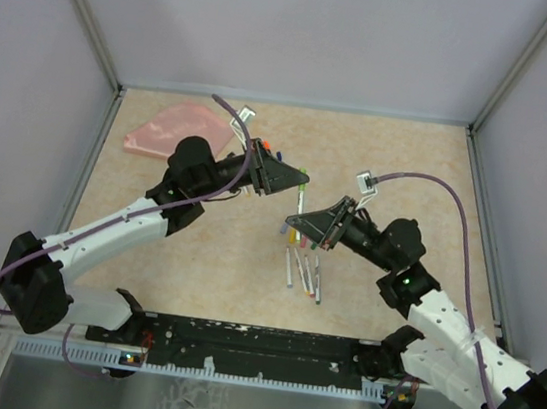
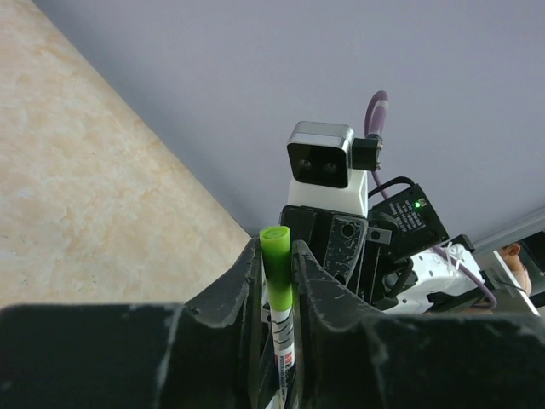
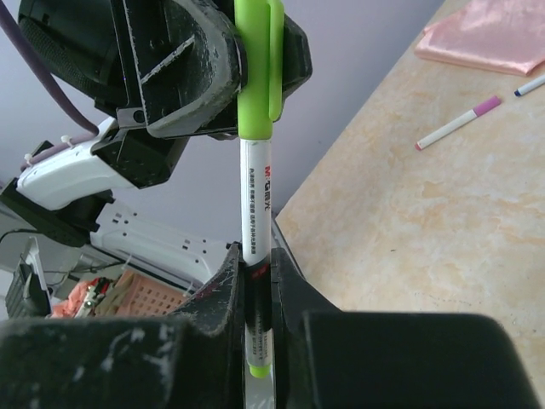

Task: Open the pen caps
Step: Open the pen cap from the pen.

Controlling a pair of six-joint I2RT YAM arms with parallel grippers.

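Robot lab, enclosed tabletop [image 1: 400, 161] (grey panels [image 1: 307, 27])

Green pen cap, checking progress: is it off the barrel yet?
No, the green plastic cap sits flush on the white pen barrel.

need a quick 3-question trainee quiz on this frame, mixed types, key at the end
1. True or false: the green cap, sitting between the jaws of the left gripper, is already off its pen.
2. The right gripper is shut on: A the green cap, B the pen's white barrel, C nothing.
3. Fill in: the flat pouch in the top view is coloured ____.
Key: 1 false; 2 B; 3 pink.
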